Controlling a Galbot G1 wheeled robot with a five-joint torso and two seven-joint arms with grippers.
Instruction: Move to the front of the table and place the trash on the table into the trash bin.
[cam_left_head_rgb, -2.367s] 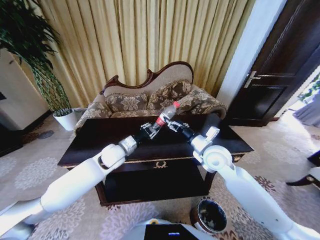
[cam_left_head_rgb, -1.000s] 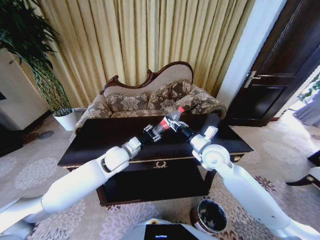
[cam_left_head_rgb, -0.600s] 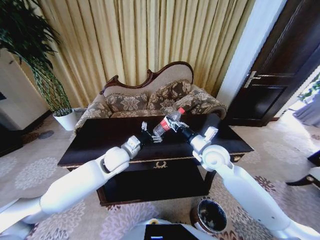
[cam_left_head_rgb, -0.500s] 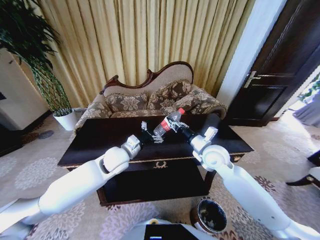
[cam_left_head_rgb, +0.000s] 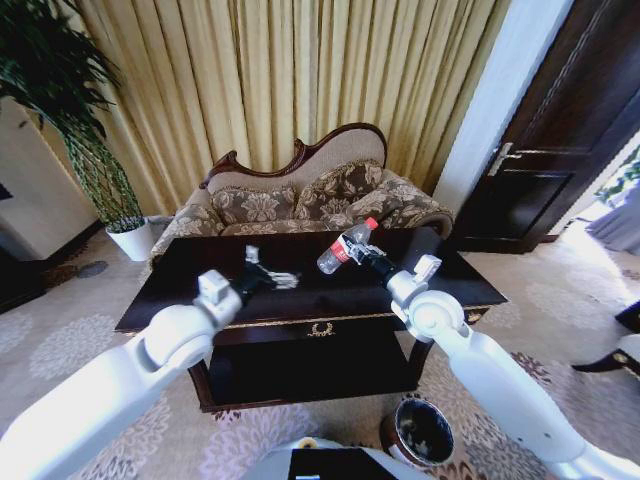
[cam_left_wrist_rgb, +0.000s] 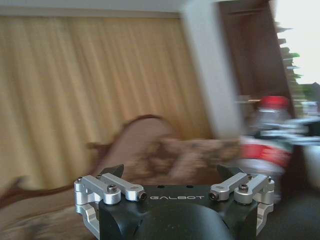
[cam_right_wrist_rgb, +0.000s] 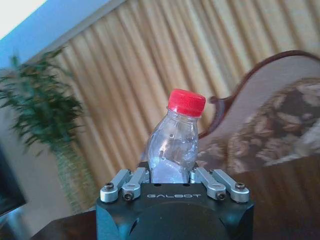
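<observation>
Golden curtains (cam_left_head_rgb: 300, 80) and a patterned sofa (cam_left_head_rgb: 310, 200) are seen at the back of the room, but the nearest thing is the trash bin (cam_left_head_rgb: 418, 432), low in the frame and right of the middle, on the carpet by the right arm. Above it, across the middle of the frame, the table (cam_left_head_rgb: 200, 270) is spread wide and dark. The left gripper (cam_left_head_rgb: 268, 277) is held over the table left of the middle, with its fingers spread wide and nothing between them. The bottle (cam_left_head_rgb: 345, 246) is held tilted above the table, right of the middle, with the right gripper (cam_left_head_rgb: 366, 259) closed around its body and the red cap pointing up. The bottle could be dropped if the hold is loose, because the plastic looks smooth. The bin could be missed, because its mouth is small.
</observation>
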